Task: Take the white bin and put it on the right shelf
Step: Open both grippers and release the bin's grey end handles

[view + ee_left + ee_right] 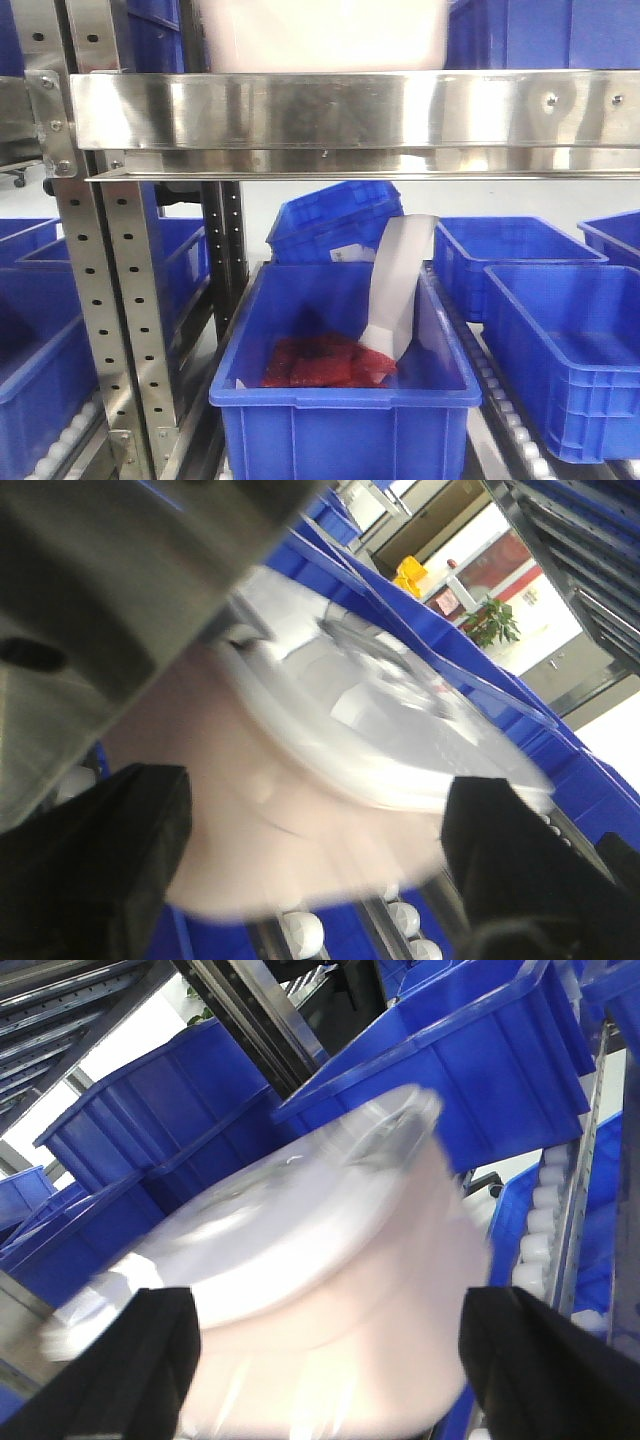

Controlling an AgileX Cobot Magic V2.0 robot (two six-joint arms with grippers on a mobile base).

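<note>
Above the steel front rail of the right shelf (350,110), the white bin (320,35) sat on the rack level, its pinkish body showing behind the rail. Each wrist view showed the bin blurred between spread dark fingers: the left gripper (310,870) and right gripper (330,1360) stood wide apart, and whether either pressed the bin's walls could not be told. Doing this step well probably meant keeping the bin level and settling it fully behind the rail before letting go.

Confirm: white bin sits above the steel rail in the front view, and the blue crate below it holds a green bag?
Not quite. The white bin does sit above the steel rail, but the bag in the blue crate below is red, not green. The front-facing view shows it.
</note>
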